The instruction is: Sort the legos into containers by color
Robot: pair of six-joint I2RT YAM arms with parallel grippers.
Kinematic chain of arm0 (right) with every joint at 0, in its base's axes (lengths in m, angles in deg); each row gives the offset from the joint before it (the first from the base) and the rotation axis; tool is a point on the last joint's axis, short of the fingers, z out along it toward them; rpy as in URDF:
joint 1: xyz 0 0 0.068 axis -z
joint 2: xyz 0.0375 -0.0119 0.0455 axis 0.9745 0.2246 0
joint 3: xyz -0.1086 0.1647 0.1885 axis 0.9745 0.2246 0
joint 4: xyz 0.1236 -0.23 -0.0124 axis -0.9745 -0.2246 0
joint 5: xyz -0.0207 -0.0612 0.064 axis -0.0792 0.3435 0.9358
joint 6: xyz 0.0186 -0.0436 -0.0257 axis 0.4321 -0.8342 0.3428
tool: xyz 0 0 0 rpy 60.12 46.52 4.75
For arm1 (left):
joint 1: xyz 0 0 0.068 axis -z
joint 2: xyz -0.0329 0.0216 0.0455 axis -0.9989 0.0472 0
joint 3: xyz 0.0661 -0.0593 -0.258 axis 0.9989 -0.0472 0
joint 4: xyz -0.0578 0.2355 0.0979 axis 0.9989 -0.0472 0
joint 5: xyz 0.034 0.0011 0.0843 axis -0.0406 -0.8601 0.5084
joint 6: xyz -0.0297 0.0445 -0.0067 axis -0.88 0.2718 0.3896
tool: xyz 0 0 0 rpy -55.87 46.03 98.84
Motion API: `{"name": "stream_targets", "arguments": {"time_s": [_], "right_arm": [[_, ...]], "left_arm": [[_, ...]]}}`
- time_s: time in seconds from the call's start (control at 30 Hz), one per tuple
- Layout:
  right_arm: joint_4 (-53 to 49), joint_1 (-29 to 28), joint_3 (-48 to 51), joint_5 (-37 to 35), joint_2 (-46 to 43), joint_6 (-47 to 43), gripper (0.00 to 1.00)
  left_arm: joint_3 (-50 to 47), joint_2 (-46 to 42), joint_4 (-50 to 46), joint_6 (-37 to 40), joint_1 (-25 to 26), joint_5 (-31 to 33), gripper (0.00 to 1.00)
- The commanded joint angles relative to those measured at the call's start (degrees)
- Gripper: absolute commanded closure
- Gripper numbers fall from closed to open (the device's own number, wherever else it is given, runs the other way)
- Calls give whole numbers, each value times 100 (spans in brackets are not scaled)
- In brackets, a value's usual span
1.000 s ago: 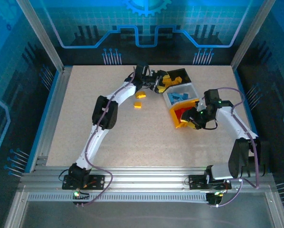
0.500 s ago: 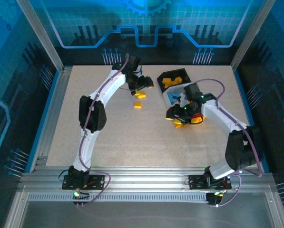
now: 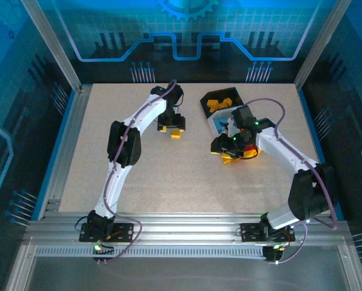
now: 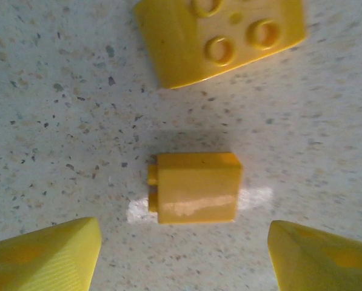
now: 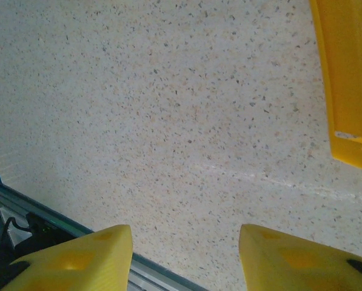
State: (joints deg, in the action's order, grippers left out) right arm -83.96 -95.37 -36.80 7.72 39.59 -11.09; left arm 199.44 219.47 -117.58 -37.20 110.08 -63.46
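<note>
Small yellow-orange plastic brick [image 4: 196, 187] is noted lying on its side on the speckled bench [image 4: 59, 91], centred just ahead of the wide-spread, empty fingers [image 4: 47, 257] of the left hand [image 4: 184, 260], studded end turned toward one finger; the left arm is judged nearer.

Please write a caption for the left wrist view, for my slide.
Open left gripper over a yellow-orange brick lying on its side on the speckled table, a second yellow brick beyond it.

Your left arm [image 3: 121, 145] reaches far forward, left claw [image 4: 181, 257] pointing down, jaws spread wide. Your right arm [image 3: 279, 147] bends inward, right claw [image 5: 187, 254] parted, holding nothing.
</note>
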Motion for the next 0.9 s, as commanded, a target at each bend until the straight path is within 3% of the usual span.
{"name": "stream_targets", "arguments": {"time_s": [0.0,0.47,0.87], "right_arm": [[-250,-3,65,-65,-156,-141,49],[-238,7,107,27,-82,-201,50],[-164,-2,-40,153,108,-189,50]], "left_arm": [[130,190,-182,172,20,196,27],[316,589,-53,76,26,45,32],[10,556,267,-134,230,-381,44]]}}
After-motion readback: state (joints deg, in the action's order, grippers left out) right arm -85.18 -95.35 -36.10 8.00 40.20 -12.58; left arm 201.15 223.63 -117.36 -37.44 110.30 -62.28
